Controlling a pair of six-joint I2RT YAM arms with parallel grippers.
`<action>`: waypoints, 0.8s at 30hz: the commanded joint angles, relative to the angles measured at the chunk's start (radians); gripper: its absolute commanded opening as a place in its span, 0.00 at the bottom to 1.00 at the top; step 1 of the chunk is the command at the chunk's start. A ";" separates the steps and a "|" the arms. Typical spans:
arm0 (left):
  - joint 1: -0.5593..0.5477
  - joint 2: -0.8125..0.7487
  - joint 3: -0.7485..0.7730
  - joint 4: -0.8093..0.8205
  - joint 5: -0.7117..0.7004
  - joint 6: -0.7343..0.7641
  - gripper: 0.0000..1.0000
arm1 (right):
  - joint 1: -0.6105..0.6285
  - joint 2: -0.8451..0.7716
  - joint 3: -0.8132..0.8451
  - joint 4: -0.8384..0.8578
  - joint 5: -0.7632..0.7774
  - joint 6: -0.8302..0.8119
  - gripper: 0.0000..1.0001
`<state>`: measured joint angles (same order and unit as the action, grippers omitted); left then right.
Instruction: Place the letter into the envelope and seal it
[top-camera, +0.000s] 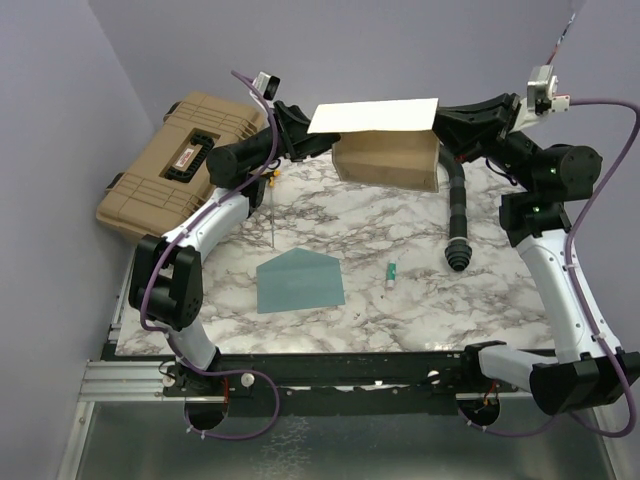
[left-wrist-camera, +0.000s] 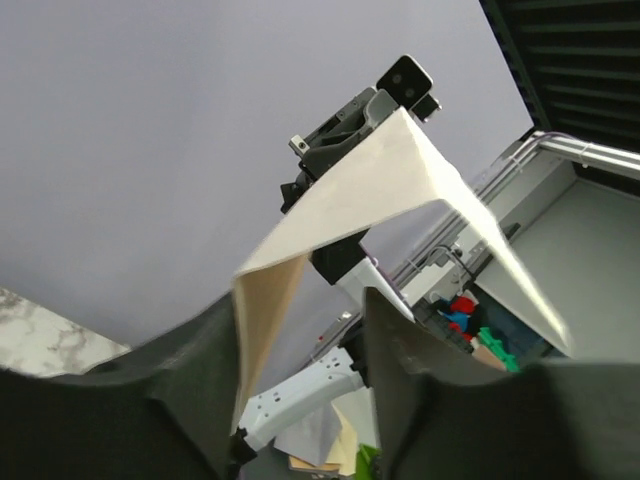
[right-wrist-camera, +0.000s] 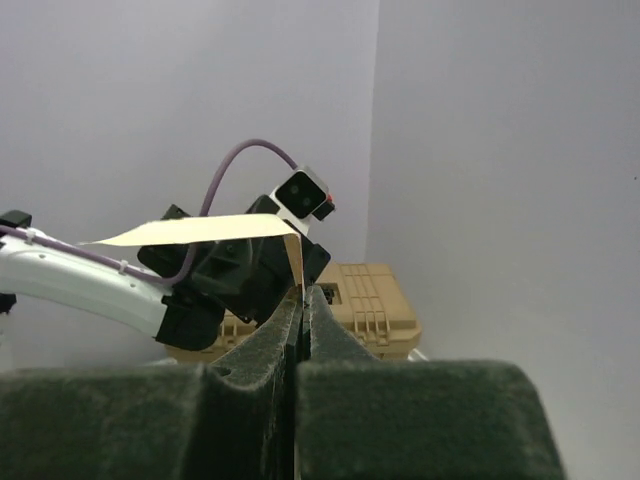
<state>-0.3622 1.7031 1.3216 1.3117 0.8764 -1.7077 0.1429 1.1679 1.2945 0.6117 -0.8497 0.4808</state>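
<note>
Top external shows the folded letter (top-camera: 385, 145) aloft, right fingers (right-wrist-camera: 250, 385) pinched on one edge, left fingers (left-wrist-camera: 180, 400) parted around the other, envelope (top-camera: 298, 282) flat on the table (top-camera: 425, 310).

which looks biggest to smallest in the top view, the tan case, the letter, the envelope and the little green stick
1. tan case
2. letter, held up nearer the camera, so its lead over the next is unsure
3. envelope
4. green stick

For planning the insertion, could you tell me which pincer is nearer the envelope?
Left. The left pincer is raised directly behind the envelope; the right pincer sits farther right.
</note>
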 joint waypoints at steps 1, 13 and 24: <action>-0.007 0.006 -0.005 0.040 0.010 0.080 0.40 | 0.001 0.016 0.058 -0.023 0.054 0.128 0.01; -0.056 0.002 -0.044 0.049 0.018 0.108 0.41 | 0.000 0.028 0.007 0.063 0.182 0.363 0.01; -0.069 -0.003 -0.054 0.049 -0.015 0.111 0.14 | 0.001 0.050 -0.041 0.165 0.202 0.503 0.01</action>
<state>-0.4259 1.7039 1.2659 1.3239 0.8761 -1.6123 0.1429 1.2106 1.2697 0.7059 -0.6617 0.9276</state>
